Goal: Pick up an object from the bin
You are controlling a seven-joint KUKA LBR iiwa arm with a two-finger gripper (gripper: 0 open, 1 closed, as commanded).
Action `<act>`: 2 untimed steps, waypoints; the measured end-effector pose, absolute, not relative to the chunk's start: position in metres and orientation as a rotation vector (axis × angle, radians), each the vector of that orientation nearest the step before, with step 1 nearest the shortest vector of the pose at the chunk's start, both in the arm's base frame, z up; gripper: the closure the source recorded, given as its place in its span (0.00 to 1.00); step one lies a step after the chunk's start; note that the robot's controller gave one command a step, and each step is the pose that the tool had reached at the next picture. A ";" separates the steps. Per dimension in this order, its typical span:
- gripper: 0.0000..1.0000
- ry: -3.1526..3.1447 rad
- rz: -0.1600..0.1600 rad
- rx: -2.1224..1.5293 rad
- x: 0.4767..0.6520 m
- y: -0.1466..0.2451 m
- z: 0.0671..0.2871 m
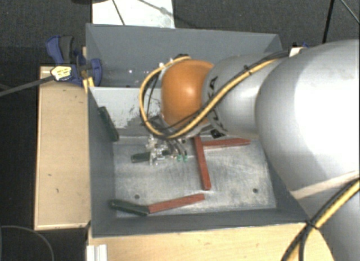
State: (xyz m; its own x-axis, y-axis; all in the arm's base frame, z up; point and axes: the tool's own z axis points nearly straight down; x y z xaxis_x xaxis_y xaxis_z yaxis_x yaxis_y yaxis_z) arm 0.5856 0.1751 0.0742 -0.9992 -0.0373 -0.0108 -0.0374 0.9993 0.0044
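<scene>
Short dark grey bar [139, 157] lies left of frame centre, just beside the gripper [163, 154], whose grip cannot be told.

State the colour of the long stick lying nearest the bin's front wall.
Reddish-brown stick, seen best in the camera view.

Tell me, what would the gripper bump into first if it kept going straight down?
Probably the bin's grey floor, or the small dark piece lying close beside the gripper. From this high view the depth is hard to judge.
</scene>
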 end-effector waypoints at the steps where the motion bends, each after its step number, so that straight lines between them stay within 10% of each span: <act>1: 1.00 3.130 0.007 -0.057 0.586 0.175 0.074; 2: 1.00 3.134 0.003 -0.094 0.571 0.179 0.226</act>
